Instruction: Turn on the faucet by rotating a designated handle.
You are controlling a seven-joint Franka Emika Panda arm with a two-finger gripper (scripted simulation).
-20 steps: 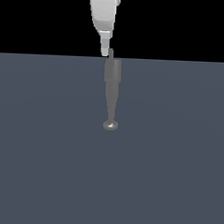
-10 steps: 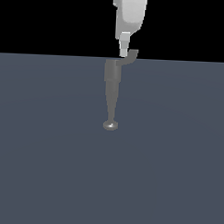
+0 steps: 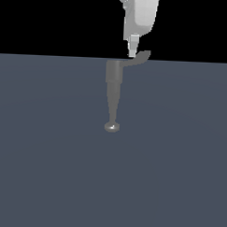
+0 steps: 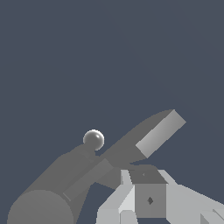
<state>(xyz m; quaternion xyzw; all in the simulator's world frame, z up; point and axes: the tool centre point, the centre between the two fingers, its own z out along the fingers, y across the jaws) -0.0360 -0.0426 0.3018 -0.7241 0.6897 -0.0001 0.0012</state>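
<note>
Wrist view puts you right over the white, blocky gripper [image 4: 144, 194]: pale angular finger parts crowd the near edge of the picture, but you cannot tell from them whether the fingers are apart or together. Exterior view does not help either; there the gripper [image 3: 132, 51] shows only as a narrow white tapered tip hanging from the pale arm body above. That tip sits at, or just above, the thin flat grey curved handle [image 3: 139, 57], close to the middle of the lever; whether it touches, you cannot tell. The handle sweeps out toward the exterior view's right and ends in an upturned squared-off tip. In the wrist view the handle [image 4: 153, 133] runs as a flat grey strip slanting away from the gripper. Its root joins the top of the dull grey metal faucet [image 3: 113, 87], which has a cylindrical body, a long tapering spout and a shiny rounded knob at the far end. In the wrist view the faucet [image 4: 57, 186] lies just beside the gripper. It rests on the plain slate-blue surface [image 3: 48, 154], near the middle of the exterior view.
</note>
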